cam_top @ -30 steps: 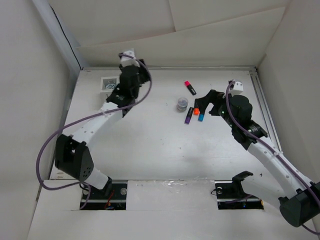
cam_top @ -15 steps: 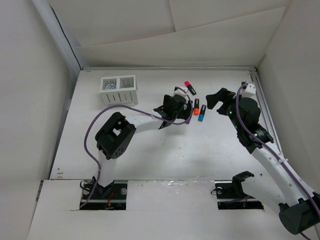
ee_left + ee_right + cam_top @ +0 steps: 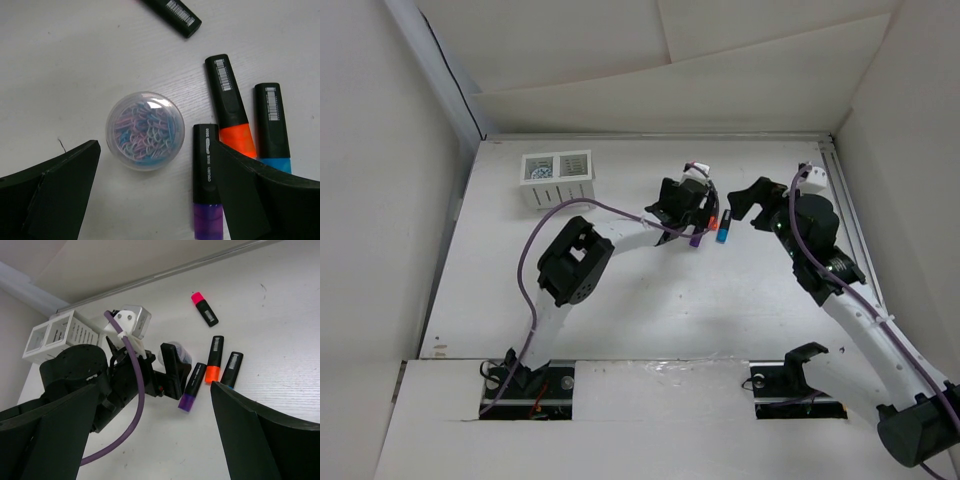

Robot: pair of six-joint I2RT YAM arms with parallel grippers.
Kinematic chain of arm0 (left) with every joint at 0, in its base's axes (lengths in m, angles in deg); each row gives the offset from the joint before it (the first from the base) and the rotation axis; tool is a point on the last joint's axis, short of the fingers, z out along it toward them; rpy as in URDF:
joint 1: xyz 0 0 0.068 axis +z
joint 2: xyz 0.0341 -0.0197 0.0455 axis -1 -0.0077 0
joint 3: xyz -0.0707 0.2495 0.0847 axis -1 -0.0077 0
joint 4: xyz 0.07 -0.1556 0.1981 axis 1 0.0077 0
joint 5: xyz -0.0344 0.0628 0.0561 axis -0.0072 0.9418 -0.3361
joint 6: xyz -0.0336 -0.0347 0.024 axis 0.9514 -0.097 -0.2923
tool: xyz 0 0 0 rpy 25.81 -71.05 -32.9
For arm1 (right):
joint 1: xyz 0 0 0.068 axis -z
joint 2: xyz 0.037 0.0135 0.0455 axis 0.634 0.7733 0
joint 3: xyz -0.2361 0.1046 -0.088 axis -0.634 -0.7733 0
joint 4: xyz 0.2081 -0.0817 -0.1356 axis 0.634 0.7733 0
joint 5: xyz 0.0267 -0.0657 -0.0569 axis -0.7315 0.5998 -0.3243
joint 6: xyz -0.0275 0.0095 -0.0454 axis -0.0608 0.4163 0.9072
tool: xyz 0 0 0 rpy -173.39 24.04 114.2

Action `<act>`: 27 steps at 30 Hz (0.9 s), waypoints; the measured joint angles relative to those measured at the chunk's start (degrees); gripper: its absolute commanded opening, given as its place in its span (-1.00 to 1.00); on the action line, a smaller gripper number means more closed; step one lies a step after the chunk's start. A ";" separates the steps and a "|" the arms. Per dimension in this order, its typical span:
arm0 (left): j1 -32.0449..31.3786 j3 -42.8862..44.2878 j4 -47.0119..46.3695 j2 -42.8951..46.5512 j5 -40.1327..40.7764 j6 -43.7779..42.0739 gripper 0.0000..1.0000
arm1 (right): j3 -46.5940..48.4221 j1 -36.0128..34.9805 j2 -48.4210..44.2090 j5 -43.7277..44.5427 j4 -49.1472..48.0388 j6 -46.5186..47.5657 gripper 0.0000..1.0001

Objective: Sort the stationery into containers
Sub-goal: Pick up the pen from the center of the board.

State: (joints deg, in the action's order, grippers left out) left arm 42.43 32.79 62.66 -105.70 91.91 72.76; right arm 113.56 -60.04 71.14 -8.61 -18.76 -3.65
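Note:
My left gripper [image 3: 155,165] is open and hangs low over a small round clear tub of coloured paper clips [image 3: 145,131]. Its fingers stand either side of the tub and of the purple-capped highlighter [image 3: 206,185]. Orange [image 3: 231,107] and blue [image 3: 274,125] highlighters lie just right of it. A pink one [image 3: 203,308] lies farther back. In the top view the left gripper [image 3: 692,210] hides the tub. My right gripper [image 3: 750,200] is open and empty, right of the blue highlighter [image 3: 723,232]. The white two-compartment box [image 3: 557,178] stands at the far left.
A small round thing [image 3: 538,170] lies in the box's left compartment. The left arm's purple cable [image 3: 135,405] loops over the table's middle. A metal rail [image 3: 845,200] runs along the table's right edge, and cardboard walls close in the back and sides.
My left gripper has swung from the white box across to the tub and highlighters. My right gripper has moved only slightly to the right.

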 measured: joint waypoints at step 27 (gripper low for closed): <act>1.33 4.72 2.25 -3.21 0.79 -2.51 -0.15 | 0.00 0.00 0.46 -0.81 0.02 0.02 1.00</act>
State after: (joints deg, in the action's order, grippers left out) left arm 43.76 37.51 64.91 -108.92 92.69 70.25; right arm 113.56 -60.04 71.60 -9.41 -18.74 -3.63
